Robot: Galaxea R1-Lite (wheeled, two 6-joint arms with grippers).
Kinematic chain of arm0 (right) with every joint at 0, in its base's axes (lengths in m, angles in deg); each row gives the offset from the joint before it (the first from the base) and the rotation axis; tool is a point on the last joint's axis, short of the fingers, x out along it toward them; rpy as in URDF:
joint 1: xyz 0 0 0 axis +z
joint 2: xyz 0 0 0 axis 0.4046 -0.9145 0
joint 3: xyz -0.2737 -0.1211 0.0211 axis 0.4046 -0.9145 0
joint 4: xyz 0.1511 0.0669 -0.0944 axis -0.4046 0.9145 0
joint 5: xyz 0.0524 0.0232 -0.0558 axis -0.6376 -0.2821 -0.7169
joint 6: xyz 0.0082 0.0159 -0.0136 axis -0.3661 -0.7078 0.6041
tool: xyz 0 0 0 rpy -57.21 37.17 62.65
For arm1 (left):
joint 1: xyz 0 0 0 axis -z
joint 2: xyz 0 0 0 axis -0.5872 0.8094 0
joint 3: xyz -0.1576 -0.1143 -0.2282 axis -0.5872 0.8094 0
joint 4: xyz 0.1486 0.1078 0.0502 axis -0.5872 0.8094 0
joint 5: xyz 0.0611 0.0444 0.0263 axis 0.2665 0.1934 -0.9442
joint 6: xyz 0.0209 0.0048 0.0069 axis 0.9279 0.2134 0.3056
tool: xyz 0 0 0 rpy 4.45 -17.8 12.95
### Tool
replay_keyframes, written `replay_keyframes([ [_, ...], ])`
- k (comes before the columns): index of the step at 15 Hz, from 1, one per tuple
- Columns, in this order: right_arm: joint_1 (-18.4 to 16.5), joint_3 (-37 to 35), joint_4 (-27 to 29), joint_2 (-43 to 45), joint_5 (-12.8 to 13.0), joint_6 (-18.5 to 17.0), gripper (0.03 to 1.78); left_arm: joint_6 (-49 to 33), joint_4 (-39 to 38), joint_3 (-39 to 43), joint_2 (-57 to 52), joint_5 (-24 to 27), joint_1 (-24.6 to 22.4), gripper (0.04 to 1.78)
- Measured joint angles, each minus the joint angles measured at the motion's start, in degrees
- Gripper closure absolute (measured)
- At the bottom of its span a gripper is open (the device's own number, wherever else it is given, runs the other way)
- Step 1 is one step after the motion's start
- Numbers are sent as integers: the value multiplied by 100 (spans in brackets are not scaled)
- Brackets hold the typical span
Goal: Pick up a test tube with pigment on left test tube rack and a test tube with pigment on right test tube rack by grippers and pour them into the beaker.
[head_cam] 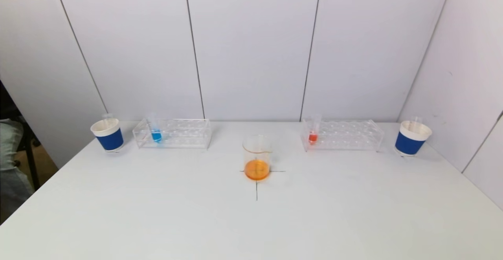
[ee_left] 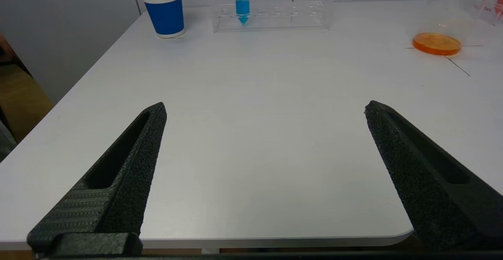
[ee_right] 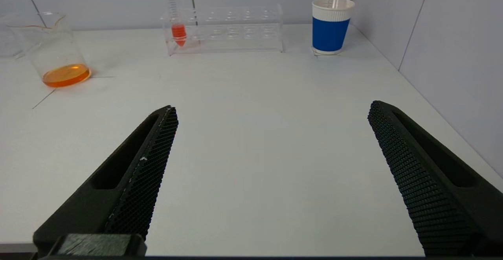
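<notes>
Both pincers [ee_left: 265, 108] [ee_right: 273, 108] wide open

We are looking at a wide white table [head_cam: 157, 213] marked with a thin black cross near its middle. Sitting on the cross is a clear glass beaker [head_cam: 257, 158] holding orange liquid. Toward the back edge on our left, a clear plastic test tube rack [head_cam: 173, 133] is standing, with a blue-and-white paper cup [head_cam: 107, 134] just beside it at the outer end. On our right, a second clear plastic rack [head_cam: 342, 135] is standing, with another blue-and-white paper cup [head_cam: 411, 138] near its outer end.
</notes>
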Motion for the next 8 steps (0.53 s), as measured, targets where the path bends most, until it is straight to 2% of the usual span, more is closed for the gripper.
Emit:
replay_keyframes([
  [8,5,0,-13,0,-2,7,5,-49,-2,2,0,0,4,6],
])
